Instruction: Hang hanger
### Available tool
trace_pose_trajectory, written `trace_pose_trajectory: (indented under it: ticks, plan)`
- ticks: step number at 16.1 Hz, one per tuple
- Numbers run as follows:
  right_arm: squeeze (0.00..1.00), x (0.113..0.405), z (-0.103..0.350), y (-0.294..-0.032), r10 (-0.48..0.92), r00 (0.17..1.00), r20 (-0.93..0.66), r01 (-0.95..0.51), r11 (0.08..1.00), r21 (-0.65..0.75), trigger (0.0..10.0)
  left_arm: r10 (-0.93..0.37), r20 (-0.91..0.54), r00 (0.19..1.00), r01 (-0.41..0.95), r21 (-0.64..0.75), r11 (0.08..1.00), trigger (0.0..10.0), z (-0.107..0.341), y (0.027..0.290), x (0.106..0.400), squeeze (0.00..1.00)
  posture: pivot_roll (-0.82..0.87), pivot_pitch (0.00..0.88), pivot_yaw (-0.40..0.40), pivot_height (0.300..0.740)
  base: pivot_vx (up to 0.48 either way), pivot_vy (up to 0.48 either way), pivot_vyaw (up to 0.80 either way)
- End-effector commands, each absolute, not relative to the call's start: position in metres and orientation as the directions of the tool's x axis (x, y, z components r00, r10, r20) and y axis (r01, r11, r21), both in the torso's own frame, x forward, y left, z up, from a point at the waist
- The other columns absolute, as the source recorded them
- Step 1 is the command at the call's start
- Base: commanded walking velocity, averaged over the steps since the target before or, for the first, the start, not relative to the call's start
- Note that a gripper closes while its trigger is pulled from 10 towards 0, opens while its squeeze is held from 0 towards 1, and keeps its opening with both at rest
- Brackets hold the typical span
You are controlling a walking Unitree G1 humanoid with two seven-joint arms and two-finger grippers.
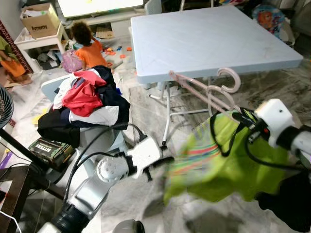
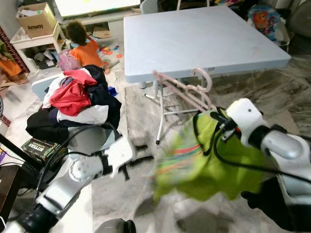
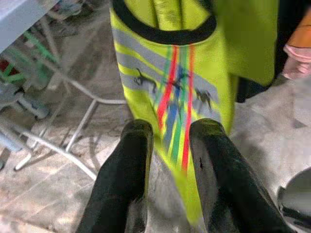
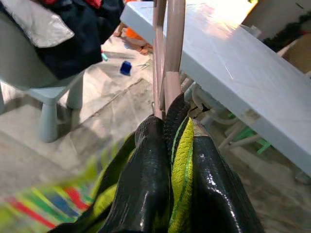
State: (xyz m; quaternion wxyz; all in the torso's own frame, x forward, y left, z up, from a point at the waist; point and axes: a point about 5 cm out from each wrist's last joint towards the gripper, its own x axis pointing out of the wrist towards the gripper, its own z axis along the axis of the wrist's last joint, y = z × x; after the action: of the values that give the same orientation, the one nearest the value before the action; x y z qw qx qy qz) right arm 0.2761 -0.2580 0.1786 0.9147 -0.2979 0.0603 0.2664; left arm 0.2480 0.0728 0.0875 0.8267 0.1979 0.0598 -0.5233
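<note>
Glossy pink plastic hanger [image 1: 204,90], neon cloth shirt [image 1: 218,162], smooth matt table [image 1: 209,36]

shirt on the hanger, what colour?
Neon yellow-green shirt with black collar and rainbow stripes; clearest in left wrist view.

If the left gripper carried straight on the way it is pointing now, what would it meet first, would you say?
Most likely the lime-green shirt. The left gripper, open, points at its striped lower part, which hangs just ahead from the pink hanger held by the right gripper. Exact depth is unclear.
</note>
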Motion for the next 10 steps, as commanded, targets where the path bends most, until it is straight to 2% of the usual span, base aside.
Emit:
trace_pose_trajectory:
  ticks: [1, 2, 5, 7, 9, 10]
  plan:
    - [0.0, 0.279, 0.181, -0.252, 0.482, 0.834, -0.268, -0.543, 0.631, -0.554, 10.0, -0.853, -0.284, 0.439, 0.884, 0.309, 0.352, 10.0, 0.097, 0.074, 0.249, 1.0, -0.07, 0.0, 0.063, 0.74, 0.0, 0.0, 0.0]
    - [0.0, 0.278, 0.177, -0.251, 0.5, 0.808, -0.31, -0.582, 0.6, -0.549, 10.0, -0.853, -0.262, 0.451, 0.871, 0.34, 0.355, 10.0, 0.102, 0.077, 0.251, 1.0, -0.07, 0.002, 0.06, 0.74, 0.0, 0.0, 0.0]
    - [0.0, 0.266, 0.166, -0.249, 0.596, 0.661, -0.456, -0.744, 0.437, -0.506, 10.0, -0.851, -0.178, 0.493, 0.824, 0.409, 0.392, 10.0, 0.12, 0.091, 0.261, 1.0, -0.06, 0.006, 0.058, 0.74, 0.0, 0.0, 0.0]
    - [0.0, 0.257, 0.157, -0.254, 0.609, 0.571, -0.551, -0.815, 0.335, -0.474, 10.0, -0.87, -0.195, 0.453, 0.842, 0.414, 0.345, 10.0, 0.121, 0.099, 0.261, 1.0, -0.06, 0.008, 0.056, 0.74, 0.0, 0.0, 0.0]
    - [0.0, 0.258, 0.156, -0.258, 0.597, 0.536, -0.597, -0.837, 0.28, -0.471, 10.0, -0.887, -0.227, 0.403, 0.865, 0.411, 0.287, 10.0, 0.117, 0.104, 0.256, 1.0, -0.06, 0.008, 0.056, 0.74, 0.0, 0.0, 0.0]
    - [0.0, 0.26, 0.157, -0.258, 0.595, 0.53, -0.604, -0.838, 0.26, -0.479, 10.0, -0.888, -0.224, 0.401, 0.865, 0.412, 0.286, 10.0, 0.118, 0.103, 0.257, 1.0, -0.07, 0.009, 0.056, 0.74, 0.0, 0.0, 0.0]
